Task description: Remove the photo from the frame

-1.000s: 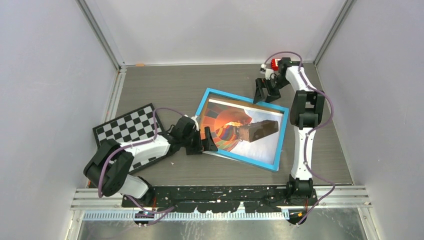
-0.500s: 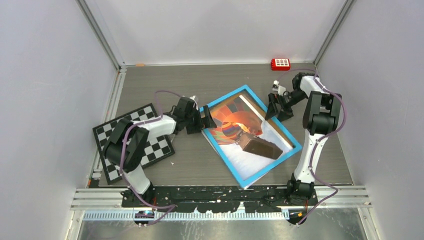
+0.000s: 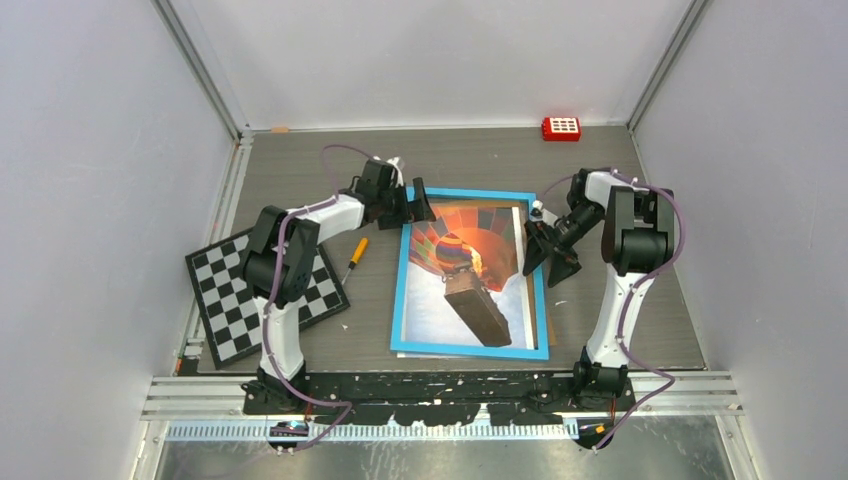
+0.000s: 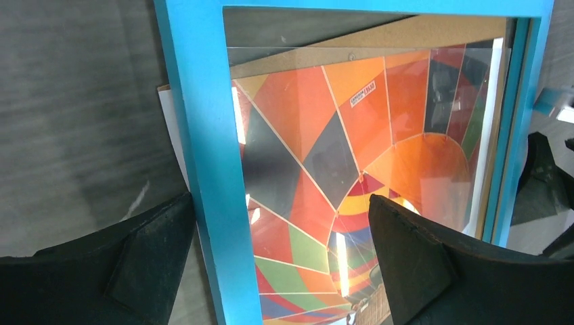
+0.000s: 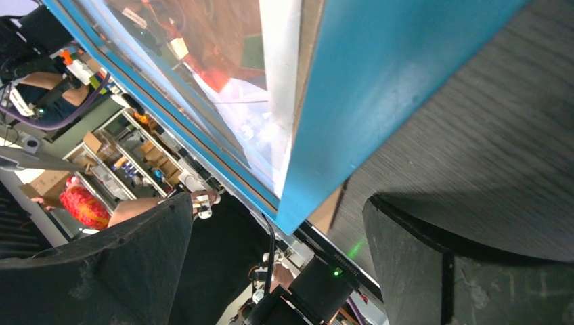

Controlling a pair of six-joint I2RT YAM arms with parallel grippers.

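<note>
Left wrist, white sticker (image 4: 363, 95) on photo (image 4: 304, 156) unreadable, left end effector (image 4: 281, 203) and right end effector (image 5: 277, 202) wide open, empty

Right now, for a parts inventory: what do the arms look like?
White shells, black joints and looping purple cables on the left arm and right arm; the left end effector and right end effector each have two black wedge-shaped fingers.

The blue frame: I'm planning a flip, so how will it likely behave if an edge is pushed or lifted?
The frame is probably rigid: its borders look straight. Lying flat on the table, it should slide rather than tip or roll. Reflections over the photo suggest glazing, so the front is likely slippery and breakable.
</note>
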